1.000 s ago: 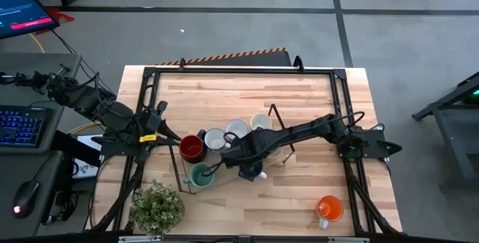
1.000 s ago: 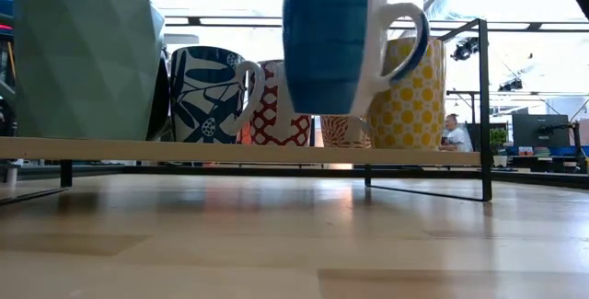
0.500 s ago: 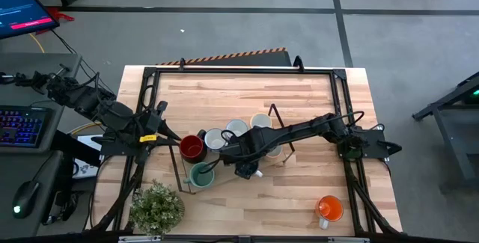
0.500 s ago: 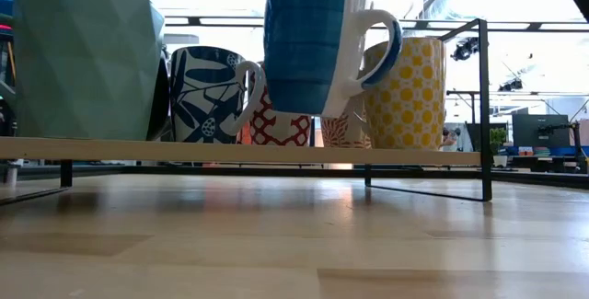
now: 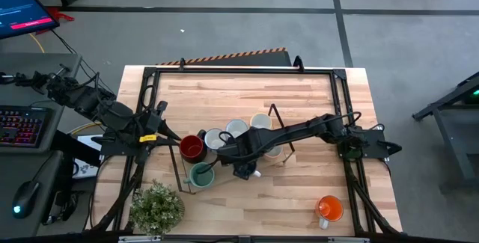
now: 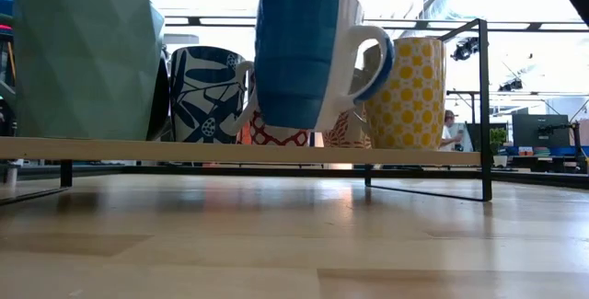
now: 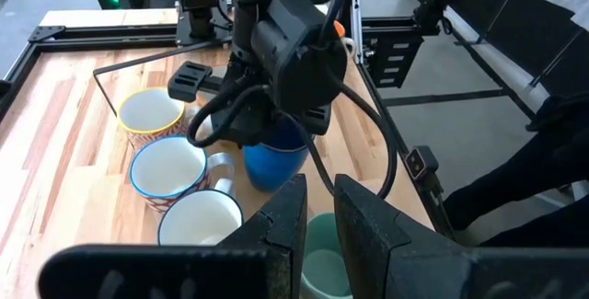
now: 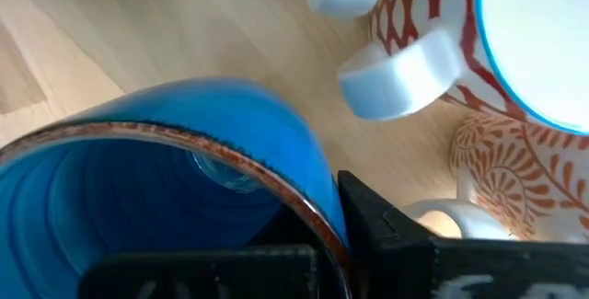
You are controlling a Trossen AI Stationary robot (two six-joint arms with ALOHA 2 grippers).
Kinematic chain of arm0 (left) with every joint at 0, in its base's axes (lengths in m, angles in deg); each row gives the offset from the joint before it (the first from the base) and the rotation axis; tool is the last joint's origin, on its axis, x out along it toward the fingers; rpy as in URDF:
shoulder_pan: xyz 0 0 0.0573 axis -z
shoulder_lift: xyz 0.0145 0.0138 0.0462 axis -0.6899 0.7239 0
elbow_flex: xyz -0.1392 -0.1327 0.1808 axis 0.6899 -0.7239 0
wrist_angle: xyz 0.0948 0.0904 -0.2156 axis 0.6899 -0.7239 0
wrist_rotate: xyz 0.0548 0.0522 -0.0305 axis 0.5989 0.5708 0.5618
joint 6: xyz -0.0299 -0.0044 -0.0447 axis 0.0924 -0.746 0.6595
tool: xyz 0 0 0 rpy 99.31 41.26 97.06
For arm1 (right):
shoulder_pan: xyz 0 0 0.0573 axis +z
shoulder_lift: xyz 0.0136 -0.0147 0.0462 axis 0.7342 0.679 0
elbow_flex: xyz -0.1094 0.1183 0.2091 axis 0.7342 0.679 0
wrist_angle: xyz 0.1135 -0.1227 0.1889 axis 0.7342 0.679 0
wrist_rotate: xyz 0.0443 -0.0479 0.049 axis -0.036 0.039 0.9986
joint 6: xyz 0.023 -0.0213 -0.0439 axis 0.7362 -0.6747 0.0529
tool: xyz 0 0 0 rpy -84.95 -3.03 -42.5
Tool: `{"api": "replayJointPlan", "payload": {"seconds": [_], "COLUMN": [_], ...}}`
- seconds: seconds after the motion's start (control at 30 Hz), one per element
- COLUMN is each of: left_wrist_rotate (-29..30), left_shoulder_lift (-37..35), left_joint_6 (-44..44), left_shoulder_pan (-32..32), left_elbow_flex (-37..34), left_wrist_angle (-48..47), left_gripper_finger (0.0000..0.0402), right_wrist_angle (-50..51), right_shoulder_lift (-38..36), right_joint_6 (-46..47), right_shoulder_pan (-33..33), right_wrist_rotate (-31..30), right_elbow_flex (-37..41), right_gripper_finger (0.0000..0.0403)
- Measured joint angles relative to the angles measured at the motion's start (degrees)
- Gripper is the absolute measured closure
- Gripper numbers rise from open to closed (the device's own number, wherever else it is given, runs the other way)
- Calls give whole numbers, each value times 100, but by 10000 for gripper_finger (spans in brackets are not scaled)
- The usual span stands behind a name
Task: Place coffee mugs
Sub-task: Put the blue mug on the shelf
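Observation:
My right gripper is shut on a blue mug with a white handle and hangs it just above the wooden shelf of a black wire rack. Standing on that shelf by their bases are a teal mug, a blue-leaf mug, a red-patterned mug and a yellow-dotted mug. A dark red mug stands at the row's left end. An orange mug stands alone near the table's front right. My left gripper waits at the table's left, a narrow gap between its fingers, holding nothing. My right gripper has the blue mug by its rim, one finger inside the cup and one finger outside the wall. The fingers come from above, pointing down. The mug hangs below them, mouth up, slightly tilted, clear of the shelf.
A potted green plant stands at the table's front left. A black frame runs around the table's edges. Bare wood lies toward the far edge and between the rack and the orange mug.
My right gripper has carried the blue mug a little toward the table's left and lowered it closer to the shelf. The mug now hangs slightly tilted where it hung upright before.

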Motion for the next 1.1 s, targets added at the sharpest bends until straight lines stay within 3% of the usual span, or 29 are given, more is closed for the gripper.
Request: {"api": "replayJointPlan", "payload": {"seconds": [0.67,0.8,0.97,1.1], "left_wrist_rotate": [-3,-180,-215,-151], "left_shoulder_lift": [0,-12,-454,-1209], "left_joint_6": [-6,-564,-791,-596], "left_shoulder_pan": [2,2,81,189], "left_elbow_flex": [0,0,-152,-932], "left_wrist_angle": [-3,-35,98,708], "left_gripper_finger": [355,355,355,355], "right_wrist_angle": [67,57,54,67], "right_shoulder_lift": [142,160,134,134], "right_joint_6": [-175,-193,-175,-196], "right_shoulder_pan": [-23,-37,-83,-92], "right_wrist_rotate": [49,87,81,91], "right_elbow_flex": [0,0,0,0], "right_gripper_finger": [403,403,403,403]}}
